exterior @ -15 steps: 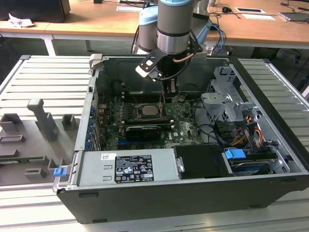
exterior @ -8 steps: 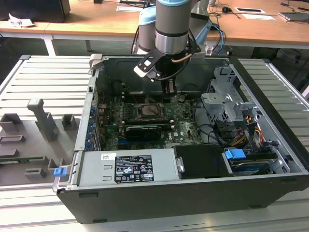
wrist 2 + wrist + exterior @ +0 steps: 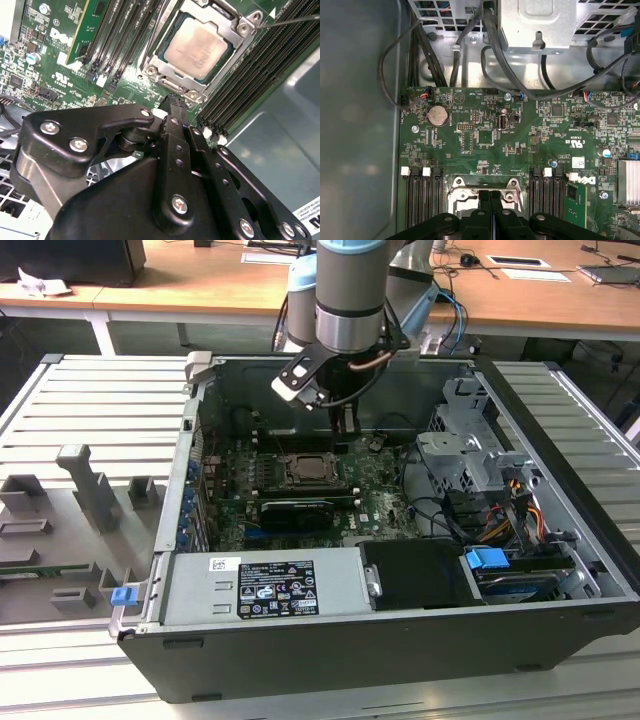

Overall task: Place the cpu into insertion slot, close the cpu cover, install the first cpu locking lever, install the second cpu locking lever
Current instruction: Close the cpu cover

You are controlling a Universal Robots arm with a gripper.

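Black claw (image 3: 175, 100) housing sits closest to your second wrist camera: matte moulded links, bright screw heads. The two fingers are pressed flat together, with nothing between them.

Position: in the first wrist view the joined tips of the claw (image 3: 490, 194) hang over one edge of the silvery socket frame. In the exterior view the claw (image 3: 345, 430) is upright inside the open case, just above the insertion slot (image 3: 292, 472) and a little toward the case's far wall.

Key relation: the cpu (image 3: 199, 46) lies straight ahead of the tips, close but apart. It is square, so you have no long axis to align to.

Task items:
- The cpu is seated flat in the slot, with its pale satin metal face showing.
- The cpu cover (image 3: 170, 79), a thin stamped bright steel frame, lies down around the chip, which shows through its cut-out.
- One locking lever (image 3: 290, 21), a thin springy-looking wire rod, runs from the cover's corner out across the memory slots (image 3: 240, 80). I cannot tell whether it is hooked.

Judgement: chip placed and cover down; levers are the work in hand.

Surroundings: glossy green motherboard (image 3: 485, 135), long black ribbed memory slots on both sides of the socket, and loose black cables (image 3: 490, 60). The case rests on a ribbed metal bench (image 3: 90, 400).
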